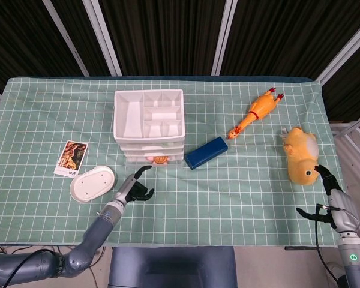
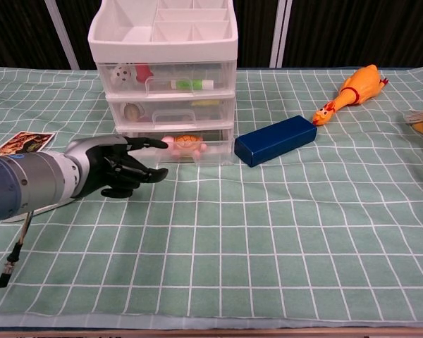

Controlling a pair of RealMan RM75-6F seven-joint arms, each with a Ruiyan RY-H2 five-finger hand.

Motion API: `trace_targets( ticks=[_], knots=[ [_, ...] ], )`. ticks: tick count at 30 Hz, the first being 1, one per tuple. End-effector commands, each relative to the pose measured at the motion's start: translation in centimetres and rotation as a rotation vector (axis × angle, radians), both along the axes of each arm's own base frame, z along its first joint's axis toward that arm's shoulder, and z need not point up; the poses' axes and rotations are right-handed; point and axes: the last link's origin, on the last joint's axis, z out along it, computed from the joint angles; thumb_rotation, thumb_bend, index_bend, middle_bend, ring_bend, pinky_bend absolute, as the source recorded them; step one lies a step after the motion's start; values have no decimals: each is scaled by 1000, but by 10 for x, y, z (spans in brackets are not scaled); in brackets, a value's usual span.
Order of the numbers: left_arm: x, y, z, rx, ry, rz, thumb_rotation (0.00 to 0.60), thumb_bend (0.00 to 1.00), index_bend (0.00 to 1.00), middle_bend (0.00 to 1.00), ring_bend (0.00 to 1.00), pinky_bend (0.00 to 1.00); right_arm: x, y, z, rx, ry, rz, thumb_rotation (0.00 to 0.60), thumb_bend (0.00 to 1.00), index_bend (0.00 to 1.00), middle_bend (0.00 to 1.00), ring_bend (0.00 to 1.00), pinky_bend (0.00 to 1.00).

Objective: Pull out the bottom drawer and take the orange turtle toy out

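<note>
a white drawer unit (image 2: 162, 70) stands on the checked table (image 1: 240, 186), its bottom drawer (image 2: 175, 147) slightly out with the orange turtle toy (image 2: 186, 143) inside. the left hand (image 2: 120, 166) hovers in front, empty, fingers apart. best hook the drawer's handle and pull straight. the right hand (image 1: 331, 193) waits empty.

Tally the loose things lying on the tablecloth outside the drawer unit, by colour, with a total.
Orange or yellow: 2, the rubber chicken and the plush duck
Blue: 1, the blue box
White: 1, the oval lid
Multicoloured: 1, the picture card
Total: 5
</note>
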Motion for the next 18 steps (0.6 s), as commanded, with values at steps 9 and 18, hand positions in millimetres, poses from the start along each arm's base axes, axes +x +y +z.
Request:
trace_targets(
  ticks=[9,18],
  knots=[
    [-7,14,14,84,281,-117,600,414,53,1000,1000,1000,0,0,0,1,-2,-3,600,104,0,0,0,185],
    [-20,19,12,55,357,-41,600,426,96,1000,1000,1000,0,0,0,2,-5,-6,600,104,0,0,0,185]
  ],
)
